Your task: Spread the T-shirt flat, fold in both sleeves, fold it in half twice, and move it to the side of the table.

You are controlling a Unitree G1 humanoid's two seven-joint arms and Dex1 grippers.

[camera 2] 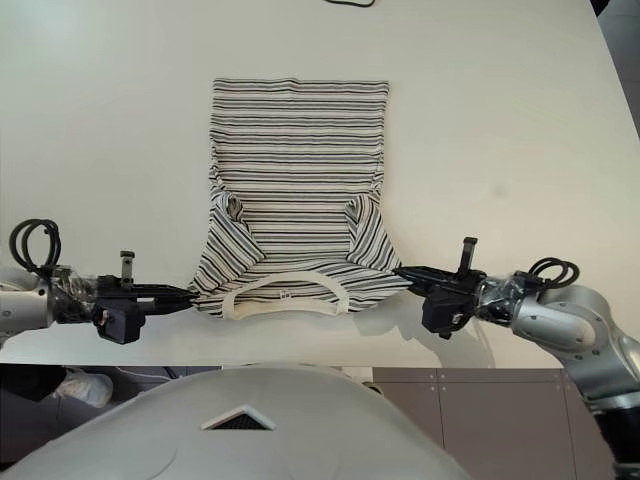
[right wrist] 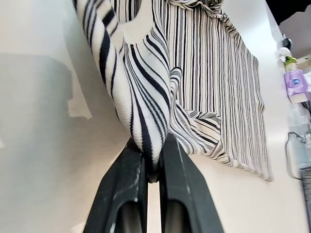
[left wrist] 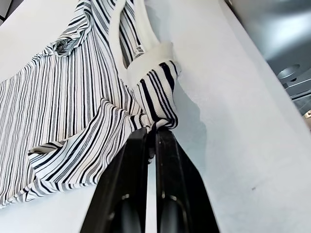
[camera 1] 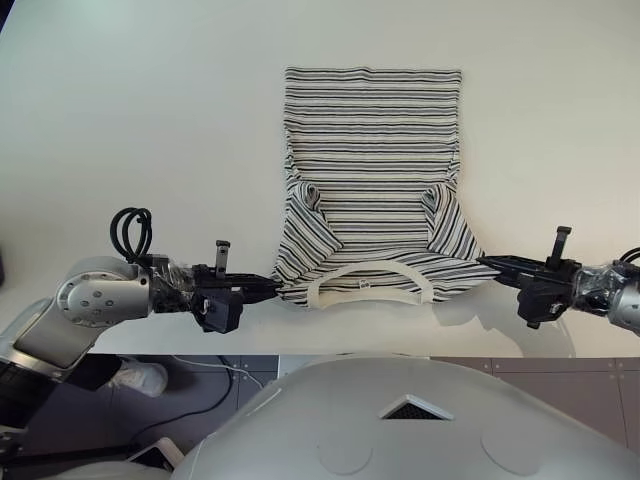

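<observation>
As T-shirt (camera 1: 372, 150) lies on table (camera 1: 150, 120), L claw (camera 1: 272, 289) & R claw (camera 1: 487, 262) each pinch a collar-end corner tight.

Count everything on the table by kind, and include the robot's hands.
T-shirt, striped: 1
Left hand and right hand, each shut on a shoulder of the T-shirt: 2
Table: 1
Black cable, at the far side: 1
Total: at least 5
</observation>
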